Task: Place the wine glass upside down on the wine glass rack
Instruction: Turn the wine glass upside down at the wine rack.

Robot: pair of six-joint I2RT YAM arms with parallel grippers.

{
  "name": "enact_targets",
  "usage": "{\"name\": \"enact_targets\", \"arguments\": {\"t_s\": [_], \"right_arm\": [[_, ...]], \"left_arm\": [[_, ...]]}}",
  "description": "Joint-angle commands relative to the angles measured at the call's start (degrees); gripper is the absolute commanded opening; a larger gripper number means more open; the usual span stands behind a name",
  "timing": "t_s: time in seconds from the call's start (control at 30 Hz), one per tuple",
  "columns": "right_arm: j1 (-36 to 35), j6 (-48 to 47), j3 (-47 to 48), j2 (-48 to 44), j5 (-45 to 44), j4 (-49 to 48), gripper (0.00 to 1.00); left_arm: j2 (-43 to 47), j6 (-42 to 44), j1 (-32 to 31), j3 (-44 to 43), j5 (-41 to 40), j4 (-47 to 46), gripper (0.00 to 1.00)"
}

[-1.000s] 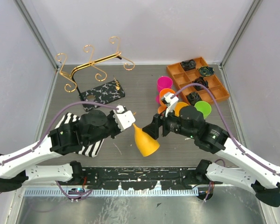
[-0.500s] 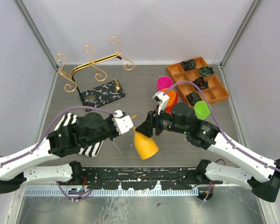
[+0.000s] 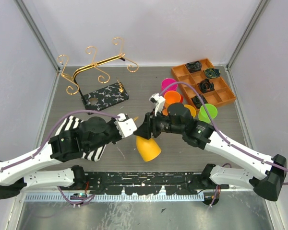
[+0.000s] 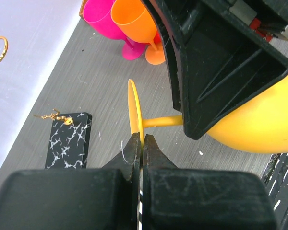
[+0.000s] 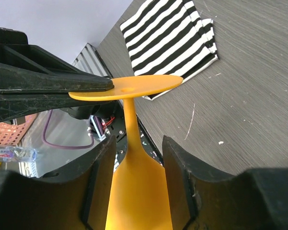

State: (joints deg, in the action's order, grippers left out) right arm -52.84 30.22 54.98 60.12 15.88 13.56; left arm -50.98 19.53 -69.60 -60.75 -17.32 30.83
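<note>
Presently, the left end effector (image 4: 140,142) is clamped on the foot of the wine glass (image 3: 148,148). The right end effector (image 5: 139,146) straddles the stem directly opposite; it is not gripping yet.

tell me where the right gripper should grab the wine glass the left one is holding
On the wine glass, take the stem where it widens into the bowl, a finger on each side, coming from the bowl end. The left gripper pinches the foot by its edge, so that end is taken; the flare should stop the grip sliding.
</note>
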Motion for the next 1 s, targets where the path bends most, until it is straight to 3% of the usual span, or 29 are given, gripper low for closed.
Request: {"name": "enact_targets", "arguments": {"t_s": [0.0,0.43,0.67,0.97], "right_arm": [[-0.25,0.09,2.41,1.41,3.61,-5.45,0.47],[-0.24,-1.45,0.60,2.11,5.36,-6.30,0.36],[-0.25,-1.16,0.19,4.04,6.24,-7.40,0.42],[-0.25,-0.98,0.14,6.27,7.65,-7.84,0.40]], "left_arm": [[0.60,0.69,-0.16,0.74,-1.99,-2.70,0.00],[0.71,1.39,-0.17,2.27,-5.38,-4.20,0.00],[1.79,1.39,-0.23,3.09,-7.04,-5.14,0.00],[1.69,1.26,-0.22,3.09,-7.31,-5.12,0.00]]}}
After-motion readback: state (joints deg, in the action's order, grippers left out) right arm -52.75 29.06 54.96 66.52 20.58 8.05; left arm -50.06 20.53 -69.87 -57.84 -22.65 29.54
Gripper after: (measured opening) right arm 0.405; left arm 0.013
